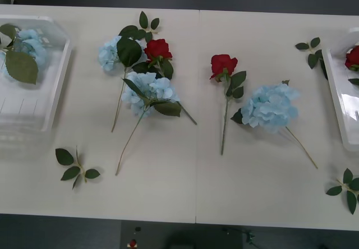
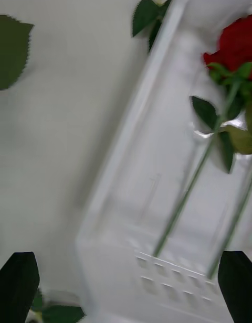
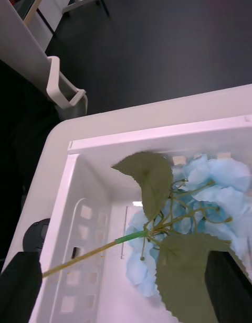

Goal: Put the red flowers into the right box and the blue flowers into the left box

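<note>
Two red flowers (image 1: 157,49) (image 1: 222,64) and three blue flowers (image 1: 109,52) (image 1: 148,89) (image 1: 272,106) lie on the white table. Another blue flower (image 1: 31,44) rests in the left box (image 1: 56,75), and a red flower (image 1: 353,56) in the right box (image 1: 336,92). My left gripper (image 3: 123,291) hangs open above the left box (image 3: 79,160), over that blue flower (image 3: 215,186) and its stem. My right gripper (image 2: 126,286) is open above the near wall of the right box (image 2: 131,144); inside lie a red flower (image 2: 239,42) and two stems.
Bloomless leaf sprigs lie on the table: one front left (image 1: 76,167), one front right (image 1: 345,187), one by the right box (image 1: 311,50), one behind the left cluster (image 1: 143,24). Dark floor lies beyond the table's far edge (image 3: 157,50).
</note>
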Robot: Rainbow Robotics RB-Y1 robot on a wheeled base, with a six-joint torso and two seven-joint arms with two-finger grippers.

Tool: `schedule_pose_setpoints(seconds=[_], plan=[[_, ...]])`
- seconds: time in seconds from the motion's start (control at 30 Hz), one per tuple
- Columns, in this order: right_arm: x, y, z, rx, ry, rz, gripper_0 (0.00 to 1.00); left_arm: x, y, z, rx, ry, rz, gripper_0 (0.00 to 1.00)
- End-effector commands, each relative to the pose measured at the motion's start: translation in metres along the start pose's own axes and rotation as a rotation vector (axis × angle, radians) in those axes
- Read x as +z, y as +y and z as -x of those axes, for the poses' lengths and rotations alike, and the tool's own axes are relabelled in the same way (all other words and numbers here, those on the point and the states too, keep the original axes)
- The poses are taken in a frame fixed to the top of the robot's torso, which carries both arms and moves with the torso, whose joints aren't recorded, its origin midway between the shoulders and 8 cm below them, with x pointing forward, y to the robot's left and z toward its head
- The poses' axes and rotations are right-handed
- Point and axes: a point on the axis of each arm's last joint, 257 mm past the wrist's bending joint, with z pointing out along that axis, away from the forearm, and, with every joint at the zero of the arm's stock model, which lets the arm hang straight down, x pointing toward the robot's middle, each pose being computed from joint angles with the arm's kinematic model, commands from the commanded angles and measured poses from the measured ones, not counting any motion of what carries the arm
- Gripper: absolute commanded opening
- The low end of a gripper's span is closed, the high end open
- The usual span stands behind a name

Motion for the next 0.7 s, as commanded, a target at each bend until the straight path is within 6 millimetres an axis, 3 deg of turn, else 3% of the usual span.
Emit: schedule_pose_setpoints(seconds=[0.03,0.07,0.17,0.2,0.3,0.5,0.7], plan=[[0.022,0.055,0.013,0.042,-0.003,0.131,1.0,-0.018,-0.036,0.005,-0.008,-0.012,-0.097,1.0],[0.025,0.062,0.012,0.048,0.003,0.148,1.0,-0.021,-0.046,0.003,-0.014,-0.006,-0.115,1.0],[0.043,0.098,0.016,0.058,0.02,0.233,1.0,-0.037,-0.104,-0.009,-0.066,0.063,-0.198,1.0],[0.047,0.105,0.016,0.057,0.022,0.246,1.0,-0.04,-0.113,-0.012,-0.071,0.079,-0.207,1.0],[0.066,0.136,0.032,0.04,0.006,0.3,1.0,-0.053,-0.162,-0.025,-0.093,0.14,-0.26,1.0],[0.102,0.147,0.054,-0.031,-0.015,0.268,1.0,-0.062,-0.23,-0.041,-0.077,0.23,-0.348,1.0],[0.135,0.157,0.072,-0.028,-0.018,0.263,1.0,-0.058,-0.271,-0.04,-0.05,0.285,-0.382,1.0]])
